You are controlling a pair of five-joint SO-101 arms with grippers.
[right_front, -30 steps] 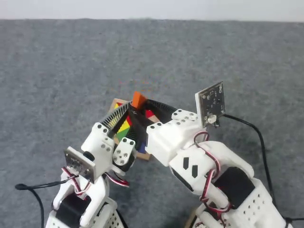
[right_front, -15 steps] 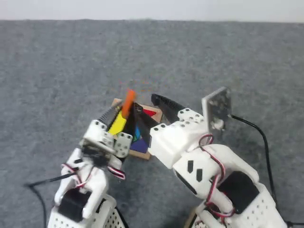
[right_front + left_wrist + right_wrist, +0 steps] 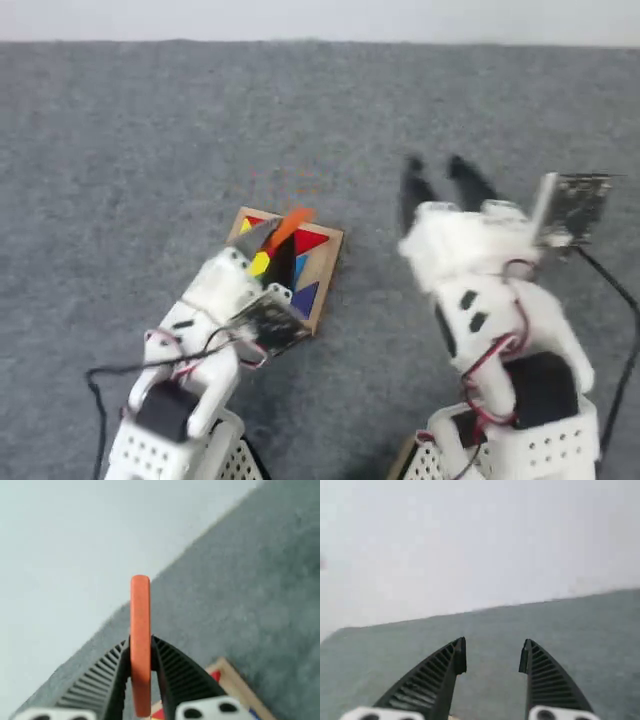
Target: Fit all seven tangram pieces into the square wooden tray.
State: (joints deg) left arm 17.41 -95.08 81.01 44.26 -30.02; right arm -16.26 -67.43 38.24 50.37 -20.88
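High view, and I've got a grey, felt-like tabletop (image 3: 150,130) running back to a pale wall (image 3: 320,18), the square wooden tray (image 3: 332,265) near the middle with open surface on every side. My left hand (image 3: 277,236) is clamped on the orange piece (image 3: 292,224) over the tray's far part, touching it or not I can't tell, and my arm hides much of the tray, leaving red (image 3: 308,240), yellow (image 3: 259,264) and blue (image 3: 303,297) pieces showing. My right hand (image 3: 434,172) hangs well off to the tray's right, fingers apart.

White arms, ribbed black jaws, red-and-black cables
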